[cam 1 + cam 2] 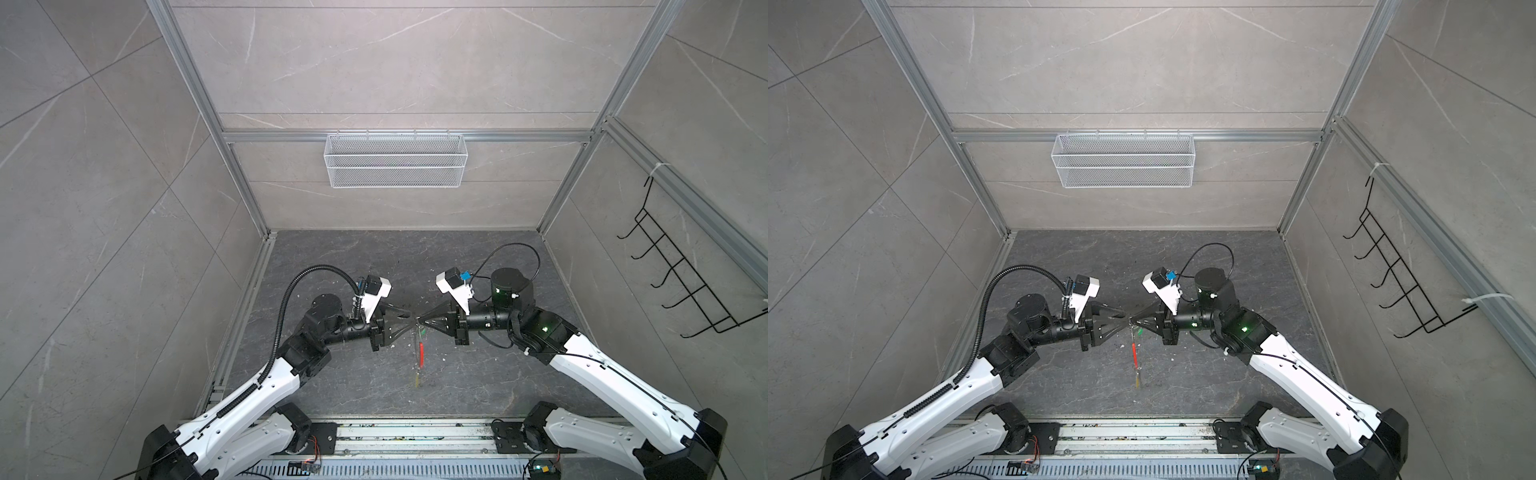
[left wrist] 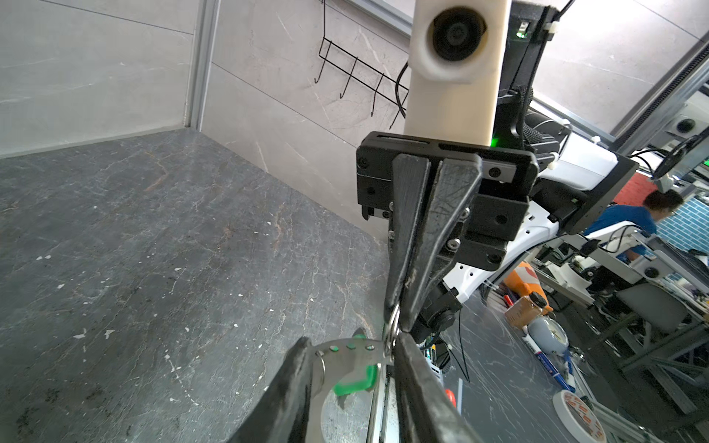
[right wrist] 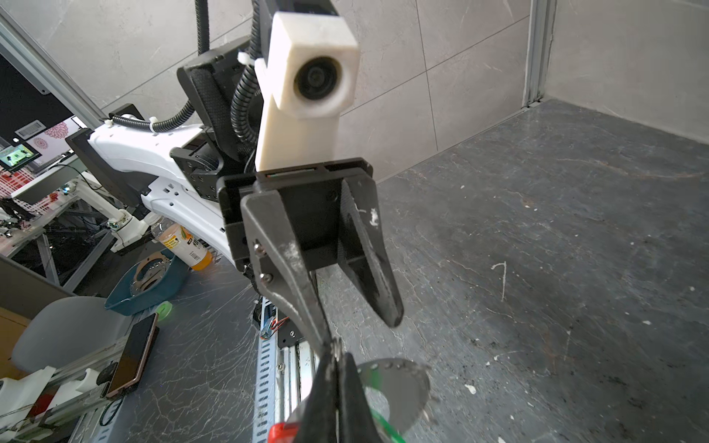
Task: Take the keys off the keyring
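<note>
The green key (image 2: 355,383), a flat metal blade with a green head, hangs just below the tips of my grippers. It's threaded on the keyring (image 2: 392,330), and the right gripper (image 2: 397,320) has that metal ring pinched at its very tip, jaws together on it. The red sleeve (image 1: 422,353) dangles below the right gripper with the yellow key (image 1: 417,379) under it, so neither key is off yet. I can't tell if the yellow one clears the surface. My left jaws are apart near the ring, above the green key, but I honestly can't see whether the pads are biting. The way I'd play it is to get a flat, square pinch on the key close to its hole, keep the right hold rock solid, then walk the key round the ring's coil with small wrist turns instead of yanking. The two tips are nearly touching, so there's barely any room, and a hard tug would probably just twist the ring out of the right jaws. Underneath both grippers is a dark grey marbled tabletop (image 1: 353,270) flecked with white scuffs. Beyond the grippers are grey tiled walls in an aluminium frame, with a white mesh basket (image 1: 395,166) on the far one. A black wire hook rack (image 1: 683,259) hangs out past my right arm.
</note>
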Controlling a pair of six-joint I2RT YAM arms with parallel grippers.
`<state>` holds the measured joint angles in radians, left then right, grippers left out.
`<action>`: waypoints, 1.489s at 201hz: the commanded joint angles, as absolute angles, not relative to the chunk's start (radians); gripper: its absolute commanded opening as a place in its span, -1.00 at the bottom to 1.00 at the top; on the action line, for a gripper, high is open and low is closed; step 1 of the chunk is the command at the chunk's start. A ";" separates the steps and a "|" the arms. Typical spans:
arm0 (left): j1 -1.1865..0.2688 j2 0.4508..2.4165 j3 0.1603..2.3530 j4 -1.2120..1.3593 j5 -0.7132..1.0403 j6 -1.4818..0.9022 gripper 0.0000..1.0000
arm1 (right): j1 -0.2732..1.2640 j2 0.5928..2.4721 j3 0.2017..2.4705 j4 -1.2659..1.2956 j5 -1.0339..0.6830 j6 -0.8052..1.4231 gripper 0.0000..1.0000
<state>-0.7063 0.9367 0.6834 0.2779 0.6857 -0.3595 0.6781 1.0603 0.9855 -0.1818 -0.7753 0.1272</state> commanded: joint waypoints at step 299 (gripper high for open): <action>-0.721 0.833 0.710 0.368 0.529 -0.402 -1.00 | 0.675 0.977 0.945 -0.141 -0.674 0.253 0.00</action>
<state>-0.7151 0.8482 0.6861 0.3256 0.5503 -0.4194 0.6708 0.9440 0.9840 -0.1326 -0.6205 0.2440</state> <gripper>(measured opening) 0.052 0.502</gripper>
